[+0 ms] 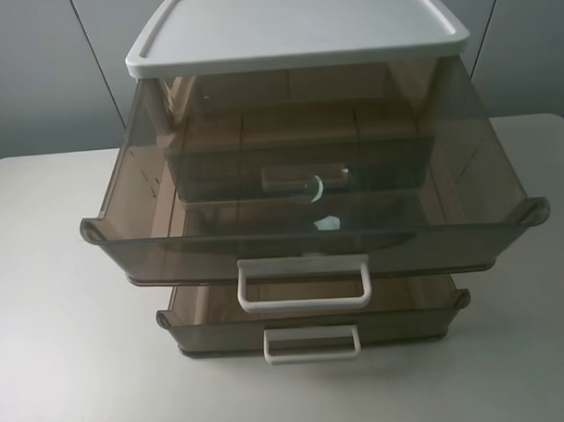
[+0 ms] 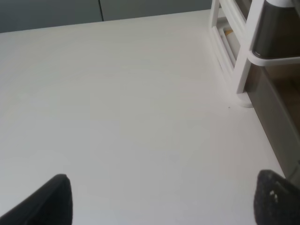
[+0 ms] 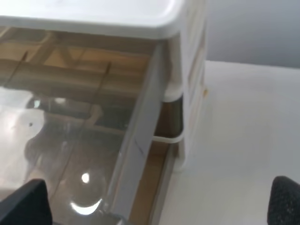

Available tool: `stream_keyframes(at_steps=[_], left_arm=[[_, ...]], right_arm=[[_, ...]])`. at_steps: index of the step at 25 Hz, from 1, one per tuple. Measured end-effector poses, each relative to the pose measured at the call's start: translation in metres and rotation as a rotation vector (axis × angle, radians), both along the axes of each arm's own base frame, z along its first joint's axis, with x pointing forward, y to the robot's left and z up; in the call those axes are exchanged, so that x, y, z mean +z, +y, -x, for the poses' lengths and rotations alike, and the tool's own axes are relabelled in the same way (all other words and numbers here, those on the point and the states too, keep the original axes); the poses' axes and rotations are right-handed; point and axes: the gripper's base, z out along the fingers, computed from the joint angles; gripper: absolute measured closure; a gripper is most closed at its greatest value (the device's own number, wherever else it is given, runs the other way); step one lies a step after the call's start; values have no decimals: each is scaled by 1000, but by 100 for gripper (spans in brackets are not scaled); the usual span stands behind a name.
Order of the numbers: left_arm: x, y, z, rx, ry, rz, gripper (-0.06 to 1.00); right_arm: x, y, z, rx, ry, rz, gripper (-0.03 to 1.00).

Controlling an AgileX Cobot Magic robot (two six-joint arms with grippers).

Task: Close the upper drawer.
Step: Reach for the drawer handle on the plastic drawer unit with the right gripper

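The upper drawer (image 1: 311, 233) is a deep smoky-brown translucent drawer with a large white loop handle (image 1: 303, 282). It stands pulled far out of the white-topped cabinet (image 1: 294, 30). Neither gripper shows in the exterior high view. In the right wrist view my right gripper (image 3: 154, 206) is open, its dark fingertips (image 3: 23, 206) wide apart, close by the drawer's translucent side wall (image 3: 70, 140) and the cabinet's corner. My left gripper (image 2: 164, 204) is open over bare table, with the cabinet's white frame (image 2: 243, 56) off to one side.
Below the upper drawer a shallower brown drawer (image 1: 314, 326) with a smaller white handle (image 1: 312, 343) also stands partly out. Another closed drawer shows through the upper one. The white table (image 1: 64, 348) stretches on both sides of the cabinet.
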Motion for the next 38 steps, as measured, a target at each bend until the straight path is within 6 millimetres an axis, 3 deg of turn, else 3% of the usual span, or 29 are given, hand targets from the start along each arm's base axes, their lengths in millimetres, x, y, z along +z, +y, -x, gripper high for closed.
stream_keyframes(at_steps=[6,10,19,26,34,38], left_arm=[[0,0,0,0,0,0,20],[0,0,0,0,0,0,20],[0,0,0,0,0,0,20],[0,0,0,0,0,0,20],[0,0,0,1,0,2,20],[0,0,0,1,0,2,20]], right_arm=[[-11,17,-33,216,125,60,27],[-17,33,-38,375,165,97,27],[-21,67,-18,808,93,226,27],[-36,94,-18,992,174,274,27],[-52,126,-2,1230,179,352,27],[-72,135,1,1266,197,377,27]])
